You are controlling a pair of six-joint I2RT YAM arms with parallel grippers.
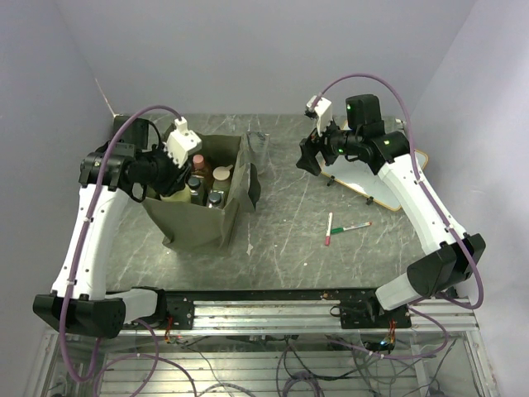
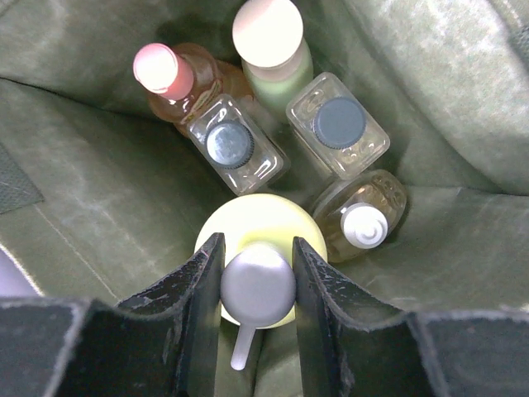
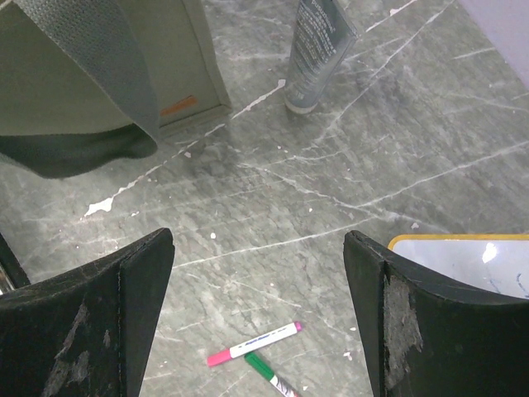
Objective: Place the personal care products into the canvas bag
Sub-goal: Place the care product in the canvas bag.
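Left arm bent over bag [image 1: 194,223]; left end effector [image 2: 258,248] down inside it, clamped on cap of yellow bottle [image 2: 256,217]. Five other bottles [image 2: 339,124] upright just beyond. Right arm raised; right end effector [image 3: 258,241] wide open above tabletop [image 3: 331,182], tube [image 3: 318,50] ahead beside bag

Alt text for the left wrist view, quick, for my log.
The left gripper grips the grey cap of a pale yellow bottle inside the olive canvas bag. Five more bottles stand upright just beyond it, two clear with dark caps.
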